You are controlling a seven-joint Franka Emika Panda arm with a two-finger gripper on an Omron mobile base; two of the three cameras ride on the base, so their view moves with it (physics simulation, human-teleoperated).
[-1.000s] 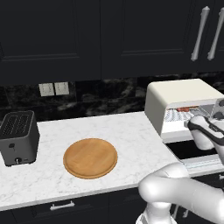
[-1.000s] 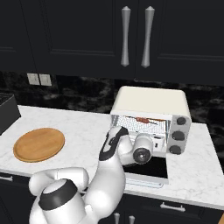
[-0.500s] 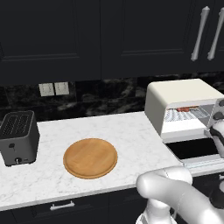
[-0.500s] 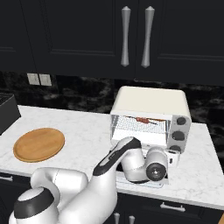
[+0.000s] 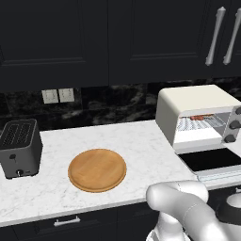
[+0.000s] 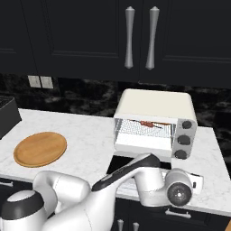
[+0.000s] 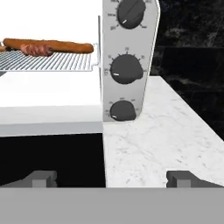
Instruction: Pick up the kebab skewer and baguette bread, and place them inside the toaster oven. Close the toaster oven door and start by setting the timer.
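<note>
We see the toaster oven [image 5: 197,110] standing at the right end of the marble counter [image 5: 141,150], its door [image 5: 209,160] folded down flat toward us so the dark glass lies level in front of the mouth. Inside, on the wire rack [image 7: 48,62], the baguette [image 7: 52,44] lies lengthwise along the far side and the skewer [image 7: 33,49] sits just in front of it, touching or nearly so; from the right base view the skewer [image 6: 146,123] reads as a thin stick with dark meat at its middle. The hand view brings out three dark knobs [image 7: 126,69] stacked on the oven's right panel, which the base views show small. The gripper [image 7: 111,179] is low in front of the open door, its two finger tips [image 7: 41,178] set wide apart with nothing between them, one over the dark glass and the other over bare marble right of the door. To the right of the oven the counter runs free to its edge beside the dark backsplash. Well to the left lie a round wooden board [image 5: 97,170] and, farther left, a dark slot toaster [image 5: 19,147], with open marble between board and oven. In the right base view the arm's white elbow crosses in front of the near edge of the door.
</note>
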